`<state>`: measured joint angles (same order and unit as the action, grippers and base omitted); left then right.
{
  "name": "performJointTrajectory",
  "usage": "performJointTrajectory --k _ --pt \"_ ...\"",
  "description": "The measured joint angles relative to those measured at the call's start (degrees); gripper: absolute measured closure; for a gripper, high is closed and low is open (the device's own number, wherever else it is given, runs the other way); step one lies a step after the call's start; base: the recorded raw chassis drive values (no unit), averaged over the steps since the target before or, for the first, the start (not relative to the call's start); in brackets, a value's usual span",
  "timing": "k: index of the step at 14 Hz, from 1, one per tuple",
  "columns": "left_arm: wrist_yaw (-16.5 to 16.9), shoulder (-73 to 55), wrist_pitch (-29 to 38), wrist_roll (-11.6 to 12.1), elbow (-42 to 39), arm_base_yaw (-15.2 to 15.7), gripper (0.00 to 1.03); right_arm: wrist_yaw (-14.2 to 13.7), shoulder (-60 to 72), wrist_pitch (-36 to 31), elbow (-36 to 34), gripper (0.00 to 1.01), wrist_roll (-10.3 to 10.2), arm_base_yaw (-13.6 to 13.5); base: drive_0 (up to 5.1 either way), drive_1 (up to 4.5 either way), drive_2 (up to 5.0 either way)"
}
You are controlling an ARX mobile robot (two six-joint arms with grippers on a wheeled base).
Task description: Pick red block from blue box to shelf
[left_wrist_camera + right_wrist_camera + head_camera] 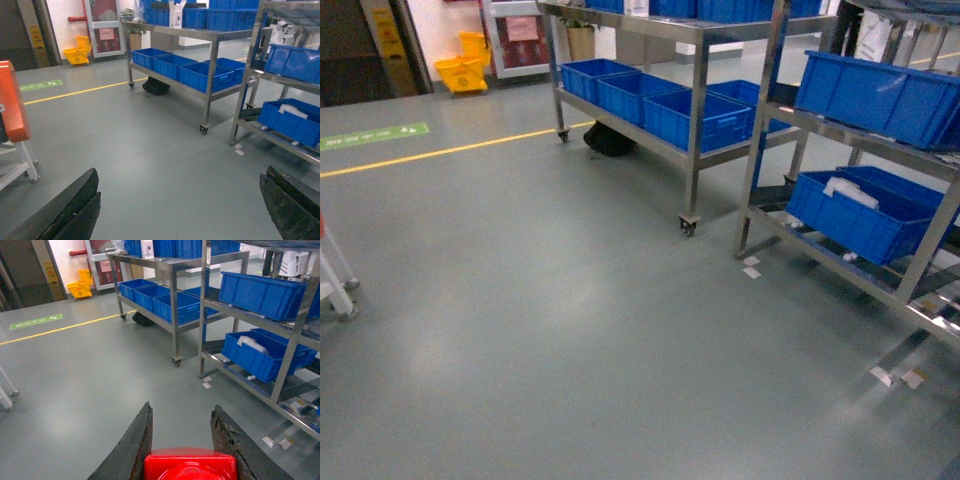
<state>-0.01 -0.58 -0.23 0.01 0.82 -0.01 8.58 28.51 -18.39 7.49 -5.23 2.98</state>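
The red block [190, 465] sits between the two dark fingers of my right gripper [181, 407], which is shut on it, held above the grey floor. In the left wrist view my left gripper [180, 172] is open wide with only floor between its fingers. The shelf [765, 120], a shiny steel rack, stands at the right and carries large blue boxes: one on an upper level [880, 95], one lower [850, 222] with white items inside. The same shelf [204, 305] shows ahead and to the right in the right wrist view. Neither gripper shows in the head view.
A wheeled steel cart [695, 160] with several blue bins stands behind the shelf, a black bag [608, 138] under it. Paper scraps [752, 267] lie by the shelf's foot. A white frame leg [335, 290] is at the left. A yellow mop bucket [462, 72] is far back.
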Motion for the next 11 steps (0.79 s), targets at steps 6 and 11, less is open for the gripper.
performJointTrajectory --k 6,11 --pt "0.0 0.0 0.0 0.0 0.0 0.0 0.05 0.0 0.1 -0.1 0.0 0.73 0.0 0.0 -1.5 2.63 -5.7" --pt "-0.1 0.0 0.0 0.0 0.0 0.0 0.05 0.0 0.1 -0.1 0.0 0.73 0.0 0.0 -1.5 2.62 -5.7"
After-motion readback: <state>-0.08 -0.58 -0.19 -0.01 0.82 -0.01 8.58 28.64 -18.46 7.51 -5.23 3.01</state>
